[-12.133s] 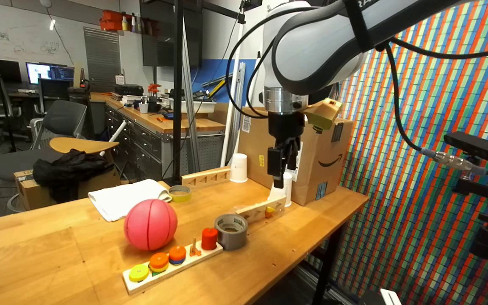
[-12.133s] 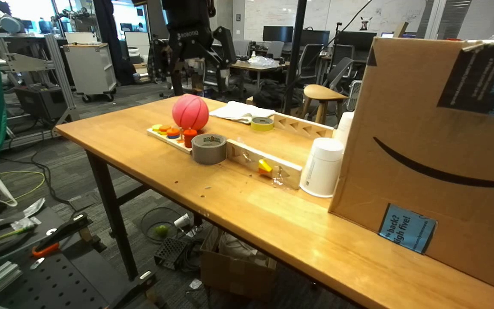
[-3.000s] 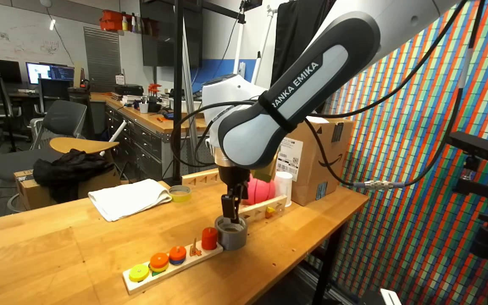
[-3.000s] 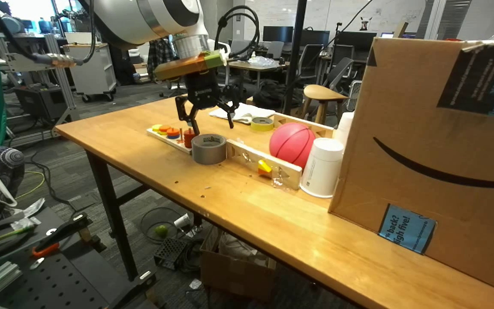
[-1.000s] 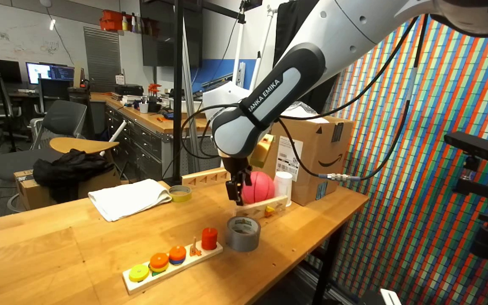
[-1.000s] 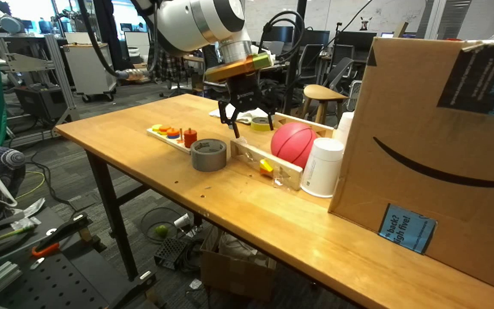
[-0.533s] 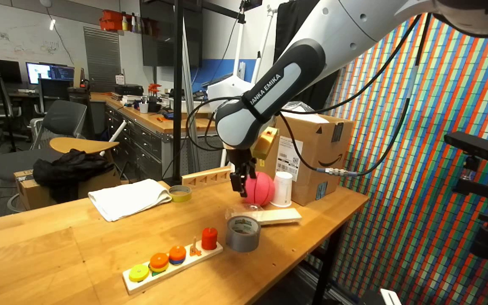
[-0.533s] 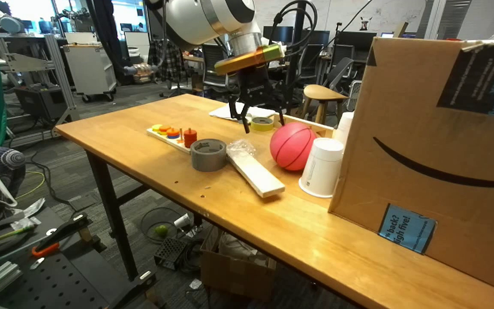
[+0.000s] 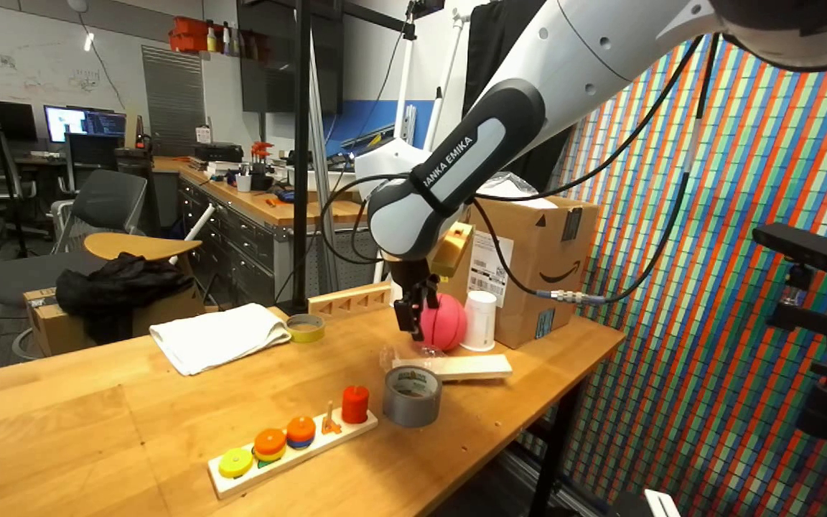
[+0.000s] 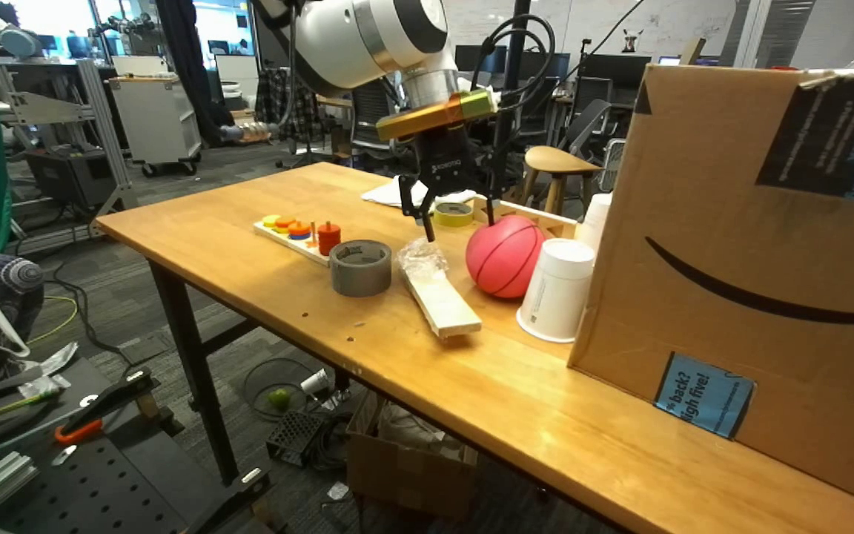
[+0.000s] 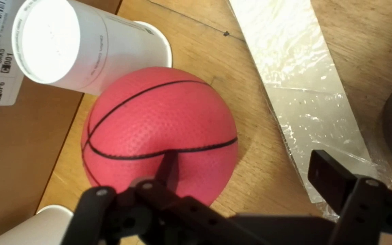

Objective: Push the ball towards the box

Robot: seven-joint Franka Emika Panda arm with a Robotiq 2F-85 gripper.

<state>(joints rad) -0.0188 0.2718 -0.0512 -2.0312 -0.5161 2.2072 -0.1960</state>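
Ball (image 11: 168, 115), resting on the surface (image 10: 457, 378): probably light, air-filled and prone to roll; better met at mid-height than near the top. Jaws spread wide, gripping nothing; one fingertip (image 11: 168, 166) meets the ball's upper part, seemingly denting it. Upturned white cup (image 10: 557, 289), just beside the ball. Box (image 10: 723, 222), near; the push belongs on the flank facing away from it.

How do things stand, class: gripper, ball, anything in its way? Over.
Gripper open, apparently touching ball. Ball on table, short of box. White cup close beside ball, possibly in the way.
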